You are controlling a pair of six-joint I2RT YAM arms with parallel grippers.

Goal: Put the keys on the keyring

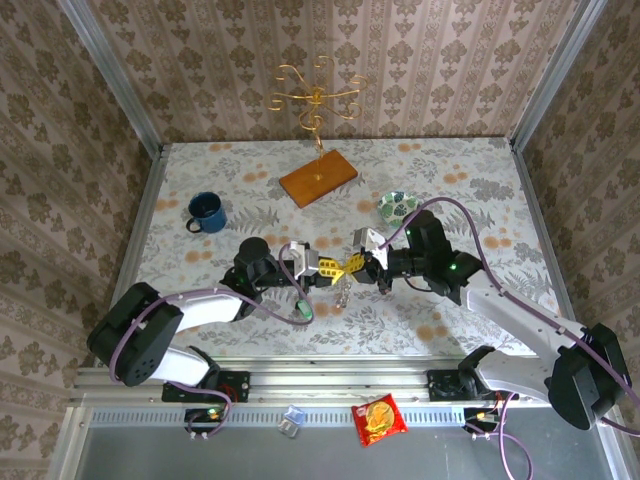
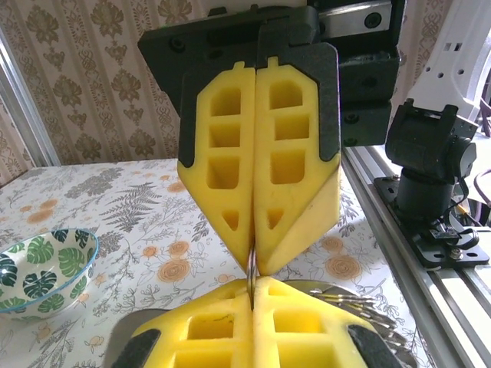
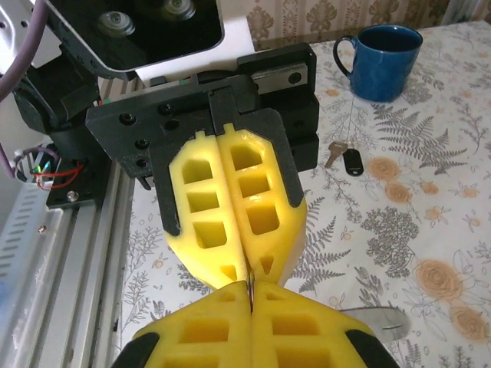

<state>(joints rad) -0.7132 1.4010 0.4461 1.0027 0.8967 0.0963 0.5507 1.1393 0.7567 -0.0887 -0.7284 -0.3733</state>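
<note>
The keyring [image 2: 251, 274] is a thin metal ring pinched edge-on between both pairs of yellow fingers. My left gripper [image 1: 336, 268] [image 2: 252, 287] and right gripper [image 1: 358, 264] [image 3: 250, 290] meet tip to tip over the middle of the table, each shut on the keyring [image 3: 248, 285]. Silvery metal pieces [image 1: 342, 290] [image 2: 360, 303] hang under the ring. A key with a black head [image 3: 347, 159] lies flat on the tablecloth behind the left gripper, toward the mug. Neither gripper touches it.
A blue mug [image 1: 205, 212] [image 3: 380, 50] stands at the left. A leaf-patterned bowl [image 1: 400, 207] [image 2: 46, 268] sits at the right. A wooden base [image 1: 318, 180] with a gold wire stand is at the back. A red snack packet [image 1: 380, 420] lies beyond the front rail.
</note>
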